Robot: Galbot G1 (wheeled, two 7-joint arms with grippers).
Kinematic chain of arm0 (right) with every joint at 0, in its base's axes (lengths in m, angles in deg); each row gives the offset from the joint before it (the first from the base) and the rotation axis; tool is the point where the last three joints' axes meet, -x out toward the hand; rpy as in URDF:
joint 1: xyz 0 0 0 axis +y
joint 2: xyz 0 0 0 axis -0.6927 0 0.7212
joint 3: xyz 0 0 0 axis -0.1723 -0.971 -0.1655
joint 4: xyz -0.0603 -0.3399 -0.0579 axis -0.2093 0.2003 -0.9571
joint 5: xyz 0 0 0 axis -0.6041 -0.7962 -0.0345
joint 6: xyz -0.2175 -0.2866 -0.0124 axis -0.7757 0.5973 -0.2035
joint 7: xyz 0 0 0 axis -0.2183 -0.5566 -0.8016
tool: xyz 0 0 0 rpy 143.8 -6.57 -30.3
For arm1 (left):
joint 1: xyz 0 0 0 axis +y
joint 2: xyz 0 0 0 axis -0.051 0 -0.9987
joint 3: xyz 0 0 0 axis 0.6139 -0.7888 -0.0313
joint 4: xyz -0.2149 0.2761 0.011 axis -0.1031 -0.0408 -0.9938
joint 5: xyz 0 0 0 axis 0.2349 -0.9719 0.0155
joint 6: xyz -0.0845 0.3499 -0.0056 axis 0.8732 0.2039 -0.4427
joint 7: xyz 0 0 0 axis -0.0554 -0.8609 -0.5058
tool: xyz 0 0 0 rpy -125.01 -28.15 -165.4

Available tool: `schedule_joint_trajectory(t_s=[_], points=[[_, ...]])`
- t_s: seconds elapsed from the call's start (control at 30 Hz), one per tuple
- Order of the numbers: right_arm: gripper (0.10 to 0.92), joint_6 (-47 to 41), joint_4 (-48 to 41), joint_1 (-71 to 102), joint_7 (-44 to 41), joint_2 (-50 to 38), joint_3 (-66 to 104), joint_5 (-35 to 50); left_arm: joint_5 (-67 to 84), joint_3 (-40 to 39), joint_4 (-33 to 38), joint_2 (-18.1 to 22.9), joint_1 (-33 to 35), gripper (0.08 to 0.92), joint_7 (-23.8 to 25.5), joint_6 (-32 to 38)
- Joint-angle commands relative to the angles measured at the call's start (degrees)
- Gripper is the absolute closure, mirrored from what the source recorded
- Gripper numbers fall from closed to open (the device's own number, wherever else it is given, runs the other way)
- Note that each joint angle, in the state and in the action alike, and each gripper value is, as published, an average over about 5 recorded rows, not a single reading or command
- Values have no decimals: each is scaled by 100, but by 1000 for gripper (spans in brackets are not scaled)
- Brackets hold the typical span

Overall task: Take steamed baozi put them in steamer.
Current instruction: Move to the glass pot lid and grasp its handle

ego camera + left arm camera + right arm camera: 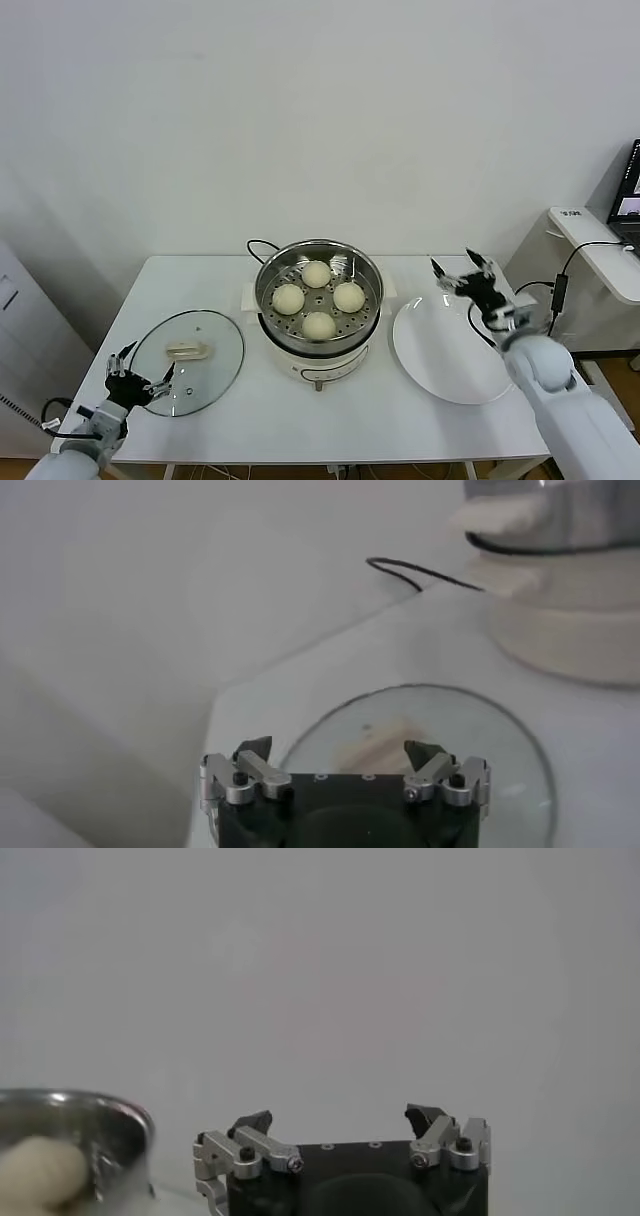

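Several pale round baozi (317, 273) lie inside the steel steamer (268, 276), which stands on its cream cooker base at the table's middle. One baozi (38, 1174) shows in the right wrist view, inside the steamer's rim (120, 1116). My right gripper (464, 270) hangs open and empty above the far edge of the white plate (440, 368), to the right of the steamer. My left gripper (140, 373) stands open and empty at the table's front left corner, by the near rim of the glass lid (215, 350).
The glass lid (500, 742) with its cream handle (189, 350) lies flat left of the steamer. A black cord (420, 573) runs from the cooker base (570, 630) off the table's back edge. A side desk with a laptop (628, 195) stands at the far right.
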Motion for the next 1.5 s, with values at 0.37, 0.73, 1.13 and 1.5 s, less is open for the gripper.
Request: schedule_joint_trajectory(t_s=[0.37, 0.73, 1.13, 1.5], points=[[203, 114, 65, 1185, 80, 956, 1077, -740, -6029, -163, -1352, 678, -244, 177, -671, 2007], [203, 86, -89, 1145, -96, 1046, 990, -837, -7208, -149, -2014, 1155, -840, 177, -1289, 2047], [203, 119, -181, 1146, -188, 1108, 1006, -902, -7486, -252, -2514, 1339, -1379, 177, -1338, 2002], [203, 170, -273, 1188, -261, 1152, 1060, -983, -7537, -324, -2982, 1497, -1844, 177, -1337, 1937]])
